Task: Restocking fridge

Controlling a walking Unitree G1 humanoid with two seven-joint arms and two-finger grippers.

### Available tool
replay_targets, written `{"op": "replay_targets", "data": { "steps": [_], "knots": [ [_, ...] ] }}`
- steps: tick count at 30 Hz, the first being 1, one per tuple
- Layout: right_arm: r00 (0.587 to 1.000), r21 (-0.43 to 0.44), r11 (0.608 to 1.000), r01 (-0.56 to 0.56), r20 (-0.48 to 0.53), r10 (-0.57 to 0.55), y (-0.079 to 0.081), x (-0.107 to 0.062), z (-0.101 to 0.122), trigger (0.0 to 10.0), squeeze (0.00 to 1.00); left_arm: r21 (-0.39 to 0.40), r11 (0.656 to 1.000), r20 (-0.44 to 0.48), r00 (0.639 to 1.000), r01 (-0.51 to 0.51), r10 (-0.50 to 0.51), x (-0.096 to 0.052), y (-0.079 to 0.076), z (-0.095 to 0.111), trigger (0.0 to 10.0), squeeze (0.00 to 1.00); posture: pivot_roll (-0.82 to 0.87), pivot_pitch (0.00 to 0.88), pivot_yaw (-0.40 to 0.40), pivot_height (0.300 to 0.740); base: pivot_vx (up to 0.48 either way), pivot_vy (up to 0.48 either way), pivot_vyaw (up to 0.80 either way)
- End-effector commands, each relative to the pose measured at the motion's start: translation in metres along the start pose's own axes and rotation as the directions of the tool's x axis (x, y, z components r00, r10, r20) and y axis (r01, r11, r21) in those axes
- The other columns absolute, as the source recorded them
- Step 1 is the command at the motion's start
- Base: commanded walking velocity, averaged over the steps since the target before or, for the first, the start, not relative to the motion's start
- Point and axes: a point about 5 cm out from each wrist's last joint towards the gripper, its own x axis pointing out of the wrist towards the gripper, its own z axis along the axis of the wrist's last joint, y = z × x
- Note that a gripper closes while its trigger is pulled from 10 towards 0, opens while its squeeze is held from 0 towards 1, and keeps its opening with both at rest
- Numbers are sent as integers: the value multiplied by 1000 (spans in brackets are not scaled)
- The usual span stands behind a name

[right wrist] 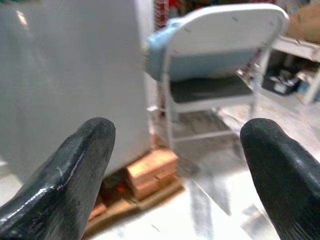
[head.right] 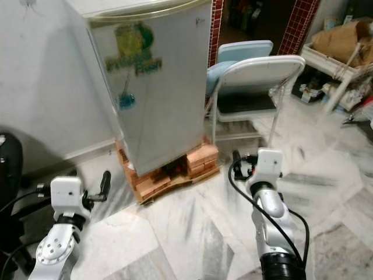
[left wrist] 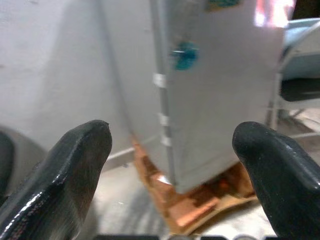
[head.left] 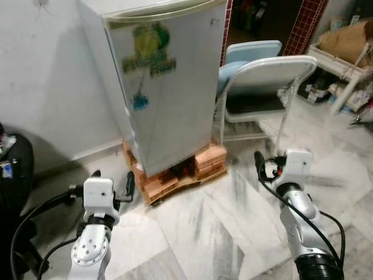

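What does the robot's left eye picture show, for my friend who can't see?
A small grey fridge, door shut, stands on bricks beside a folding chair. Both grippers, left and right, hang open and empty above the marble floor.

Marbled tile floor [head.left: 221,227], white wall [head.left: 41,76], 2 folding chairs [head.left: 262,87].

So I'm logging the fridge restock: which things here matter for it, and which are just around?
For the job:
fridge, door shut
left gripper, open
right gripper, open

Just around:
bricks and pallet under the fridge
folding chairs
shelf with a paper bag
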Motion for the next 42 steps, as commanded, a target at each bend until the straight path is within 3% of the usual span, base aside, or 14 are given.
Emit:
{"op": "replay_targets", "data": {
  "steps": [1,10,15,21,32,42],
  "knots": [
    [1000,-4,1000,-23,7,23,8,1,1,10000,0,24,1000,-6,1000,-19,19,-3,6,-2,10000,0,18,0,25,740,0,439,0],
    [999,-100,995,-25,17,27,-2,-8,-1,10000,0,45,996,-59,995,-81,84,-19,16,-14,10000,0,23,0,11,740,0,296,0],
    [999,-112,993,-29,13,31,0,-8,-3,10000,0,53,994,-33,994,-99,101,-18,18,-10,10000,0,29,0,5,740,0,0,0],
    [999,-115,993,-35,27,38,3,-2,2,10000,0,51,997,1,998,-55,55,-15,13,-5,10000,0,34,0,5,740,0,0,0],
    [999,-118,993,-30,27,33,2,-2,1,10000,0,53,998,12,999,-43,43,-13,11,-4,10000,0,28,0,7,740,362,0,0],
    [999,-120,992,-31,25,34,1,-1,1,10000,0,41,999,13,999,-37,36,-11,10,-4,10000,0,24,0,7,740,360,317,0]
  ]
}}
